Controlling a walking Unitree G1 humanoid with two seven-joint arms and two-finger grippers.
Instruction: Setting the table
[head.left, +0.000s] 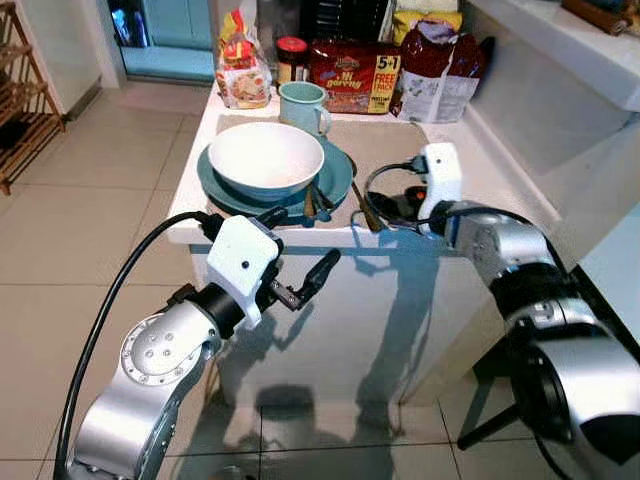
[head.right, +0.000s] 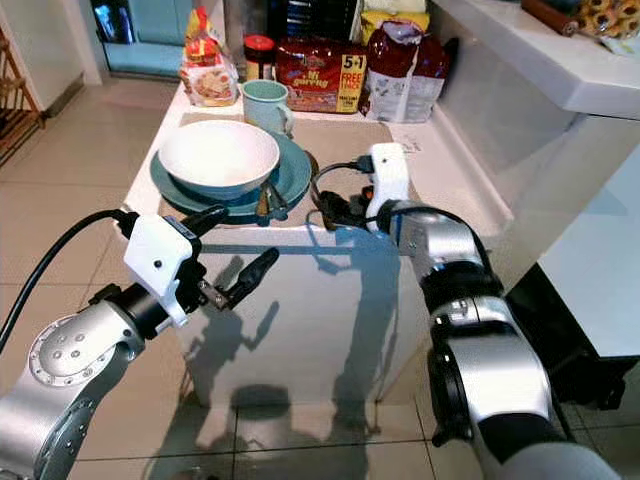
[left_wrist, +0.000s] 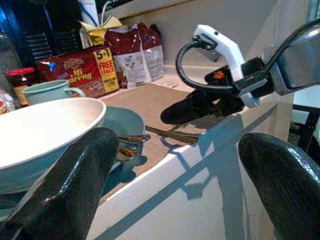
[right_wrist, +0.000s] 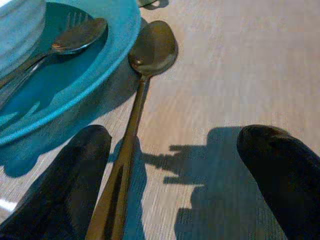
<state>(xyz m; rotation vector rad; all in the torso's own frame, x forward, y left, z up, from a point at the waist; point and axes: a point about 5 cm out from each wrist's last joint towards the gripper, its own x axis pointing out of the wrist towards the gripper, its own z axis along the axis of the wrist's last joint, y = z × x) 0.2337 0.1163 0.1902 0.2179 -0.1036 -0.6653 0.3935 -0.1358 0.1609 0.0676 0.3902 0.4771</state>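
1. Place setting: a white bowl (head.left: 265, 158) sits on a teal plate (head.left: 335, 178) at the front of the counter (head.left: 470, 165), on a tan placemat (head.left: 385, 140). A teal mug (head.left: 303, 106) stands just behind the plate. Food packets (head.left: 355, 75) line the back edge.

2. Cutlery: a spoon (right_wrist: 142, 80) lies on the placemat just beside the plate, its bowl against the plate's rim and its handle running toward the counter's front edge. More cutlery (right_wrist: 65, 42) rests on the plate beside the bowl.

3. Right gripper (head.left: 385, 208): low over the placemat at the counter's front edge, fingers spread wide and holding nothing. In the right wrist view, the spoon handle passes next to one finger (right_wrist: 65, 185), not centred in the gap.

4. Left gripper (head.left: 300, 270): hovering off the counter's front, above its edge, fingers wide apart and empty.

5. Step in hand, as judged: picking up or repositioning the loose spoon with the right gripper.

6. Next move calls for: shifting sideways to centre the handle between the fingers, lowering to the mat, then closing. The handle lies flat and thin, so slipping is a risk.
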